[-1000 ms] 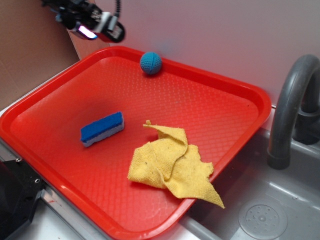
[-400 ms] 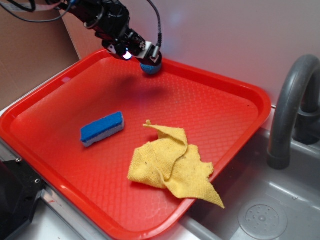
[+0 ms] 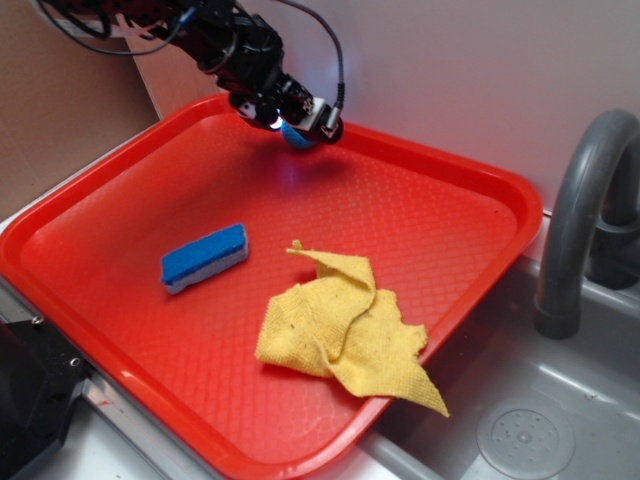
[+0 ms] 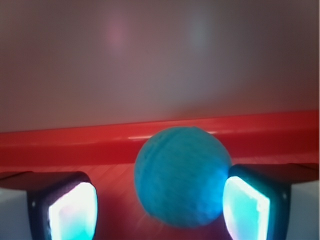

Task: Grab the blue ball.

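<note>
**Hand straddling the blue ball at the tray's far rim**

The hand (image 3: 298, 118) is hanging low over the far edge of the red tray (image 3: 440, 250), and the blue ball (image 4: 181, 176) is sitting between its two fingers, close against the tray's raised back rim (image 4: 150, 140). In the wrist view the right finger pad (image 4: 246, 202) is lying against or just beside the ball's side, while the left pad (image 4: 70, 205) is standing clearly apart from it. So the fingers are spread wider than the ball and are not yet clamping it. In the exterior view only a sliver of the ball (image 3: 292, 133) is showing beneath the hand.

The step in hand looks like the closing grasp. To do it well, the hand would be better centred first, shifting slightly so the ball sits midway between the pads; otherwise the nearer pad is likely to push the round ball sideways along the rim before the far pad arrives. A slow, even close should help, since the knitted surface probably gives a little and grips well. The pads should meet the ball at its widest girth, not above it, or it may squirt downward and out.

The blue-and-white sponge (image 3: 204, 257) and the yellow cloth (image 3: 345, 330) are lying well apart from the ball, nearer the tray's front, so they are posing no obstacle.
</note>
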Tool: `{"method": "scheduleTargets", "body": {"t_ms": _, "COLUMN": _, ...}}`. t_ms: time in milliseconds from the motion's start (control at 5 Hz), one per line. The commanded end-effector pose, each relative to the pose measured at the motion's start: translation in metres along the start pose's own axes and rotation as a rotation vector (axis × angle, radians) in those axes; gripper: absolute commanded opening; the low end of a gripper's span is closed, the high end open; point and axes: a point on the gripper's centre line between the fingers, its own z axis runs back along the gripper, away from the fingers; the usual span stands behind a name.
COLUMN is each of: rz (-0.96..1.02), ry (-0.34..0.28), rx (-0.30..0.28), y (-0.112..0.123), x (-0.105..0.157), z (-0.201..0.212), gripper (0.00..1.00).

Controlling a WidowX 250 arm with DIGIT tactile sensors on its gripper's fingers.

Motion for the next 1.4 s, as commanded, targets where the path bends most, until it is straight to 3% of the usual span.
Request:
{"method": "scheduleTargets", "body": {"t_ms": 0, "rz": -0.060, "ry": -0.046, "rx": -0.021, "y": -0.014, "x": 0.023, "z": 0.006, "gripper": 0.00}}
{"method": "scheduleTargets", "body": {"t_ms": 200, "rz": -0.057, "ry": 0.031, "rx": 0.039, "y": -0.039, "x": 0.023, "z": 0.044, "gripper": 0.00}}
{"method": "scheduleTargets", "body": {"t_ms": 400, "rz": -0.014, "ry": 0.192, "rx": 0.209, "y": -0.075, "x": 0.020, "z": 0.095, "gripper": 0.00}}
{"method": "scheduleTargets", "body": {"t_ms": 600, "rz": -0.029, "ry": 0.278, "rx": 0.194, "y": -0.089, "x": 0.021, "z": 0.138, "gripper": 0.00}}
{"method": "scheduleTargets", "body": {"t_ms": 800, "rz": 0.028, "ry": 0.348, "rx": 0.113, "y": -0.096, "x": 0.016, "z": 0.168, "gripper": 0.00}}
{"method": "scheduleTargets", "body": {"t_ms": 1000, "rz": 0.102, "ry": 0.343, "rx": -0.033, "y": -0.090, "x": 0.011, "z": 0.202, "gripper": 0.00}}
{"method": "scheduleTargets", "body": {"t_ms": 1200, "rz": 0.115, "ry": 0.317, "rx": -0.072, "y": -0.089, "x": 0.010, "z": 0.219, "gripper": 0.00}}
